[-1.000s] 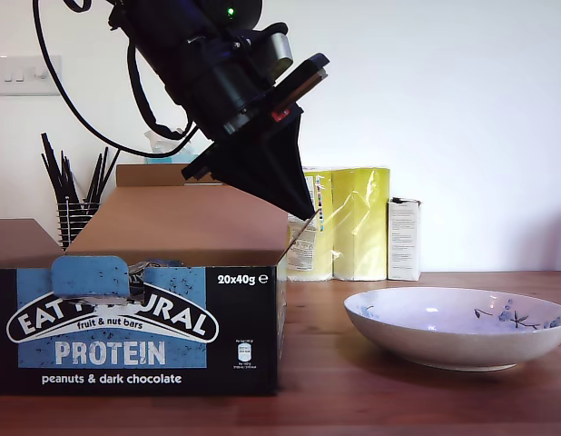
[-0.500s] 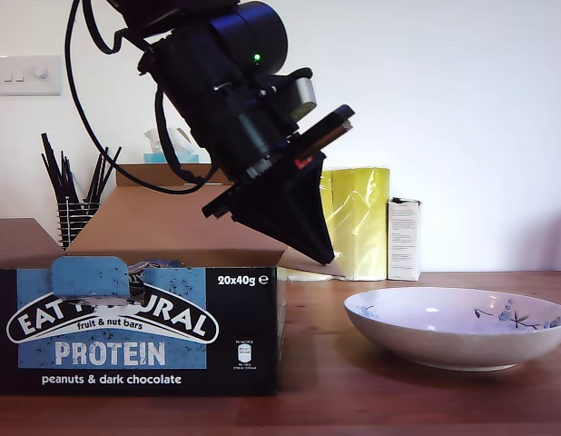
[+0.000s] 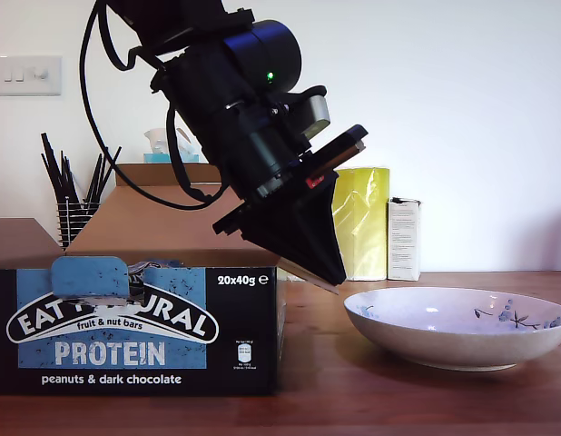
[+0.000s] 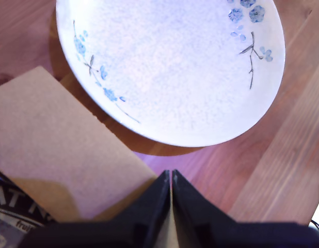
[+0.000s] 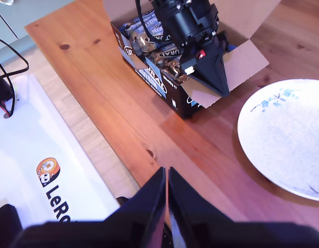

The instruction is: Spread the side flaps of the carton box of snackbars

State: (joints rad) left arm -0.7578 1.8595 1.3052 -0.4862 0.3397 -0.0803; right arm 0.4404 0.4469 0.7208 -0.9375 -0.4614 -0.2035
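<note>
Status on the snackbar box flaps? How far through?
Done: the wide lid flap of the carton box stands open. In hand: my first gripper, fingers shut, presses the bowl-side side flap outward and down. Left: the opposite side flap is untouched; my second gripper hangs shut, away from the box.

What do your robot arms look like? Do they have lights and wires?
My first end effector is black and tapers to a wedge. The arm above it is chunky and black, with a green light, a red mark and looping black cables. My second end effector is black too.
</note>
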